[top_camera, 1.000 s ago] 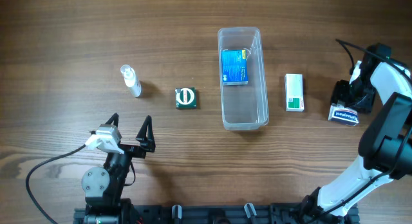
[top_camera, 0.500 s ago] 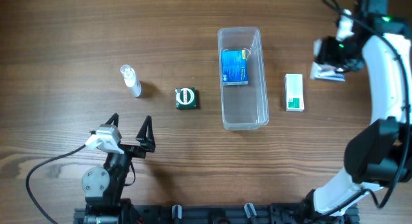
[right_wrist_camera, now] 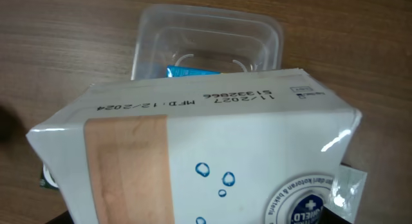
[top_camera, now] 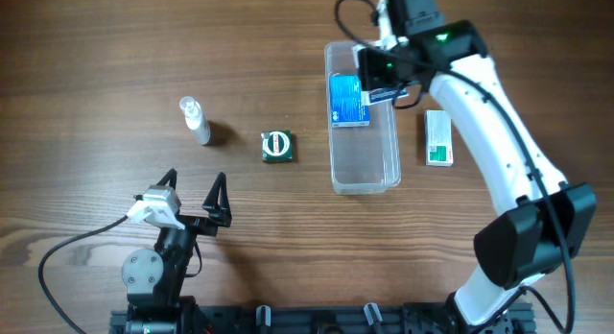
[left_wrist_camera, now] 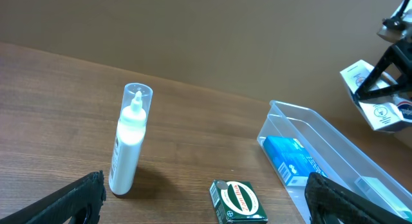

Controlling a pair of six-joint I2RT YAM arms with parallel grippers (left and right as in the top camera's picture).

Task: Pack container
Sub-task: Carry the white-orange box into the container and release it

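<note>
- My right gripper (top_camera: 382, 75) clamps a white box (right_wrist_camera: 206, 147) above the far end of the container (top_camera: 365, 166);
- the container's long axis runs far-to-near; bare floor lies nearer me, past the blue box (top_camera: 349, 100);
- my left gripper (top_camera: 195, 180) gapes, well apart.

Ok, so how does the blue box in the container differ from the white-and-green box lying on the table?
The blue box is blue and looks wider; the white-and-green box is narrower, white with green. The blue box lies inside the container, at its far end; the white-and-green box lies on the table, right of the container. Both are flat boxes lying flat, neither held.
</note>
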